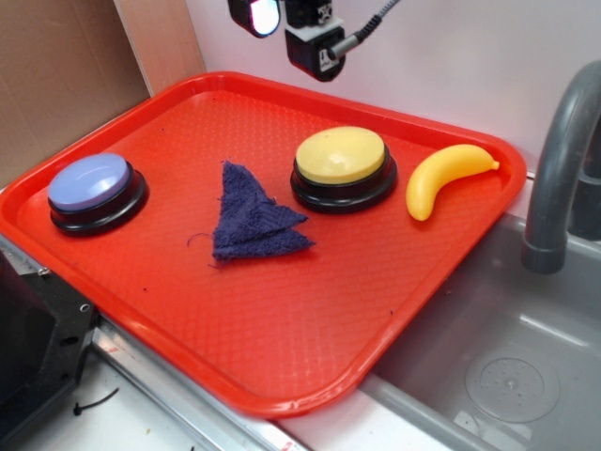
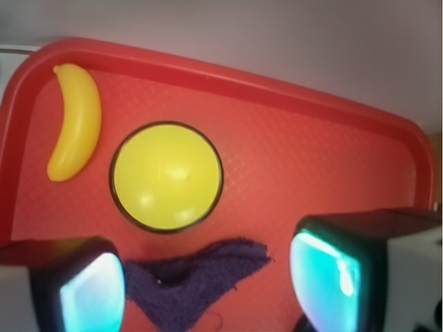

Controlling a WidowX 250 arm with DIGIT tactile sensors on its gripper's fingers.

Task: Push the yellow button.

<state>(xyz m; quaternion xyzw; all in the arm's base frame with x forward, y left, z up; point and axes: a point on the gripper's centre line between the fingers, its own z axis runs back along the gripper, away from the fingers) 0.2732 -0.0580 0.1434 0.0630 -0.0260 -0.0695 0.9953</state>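
Note:
The yellow button (image 1: 341, 155) is a domed yellow cap on a black round base, standing on the red tray (image 1: 282, 319) right of its middle. In the wrist view the button (image 2: 167, 176) lies ahead of the fingers and left of centre. My gripper (image 1: 286, 28) hangs high above the tray's far edge, well above the button and apart from it. In the wrist view the gripper (image 2: 211, 283) is open and empty, with its two lit pads (image 2: 332, 270) wide apart.
A crumpled dark blue cloth (image 1: 254, 216) lies left of the yellow button, below the gripper in the wrist view (image 2: 194, 277). A blue-purple button (image 1: 91, 183) stands at the tray's left. A toy banana (image 1: 446, 178) lies at the right. A grey sink (image 1: 507, 366) and faucet (image 1: 563, 150) are at the right.

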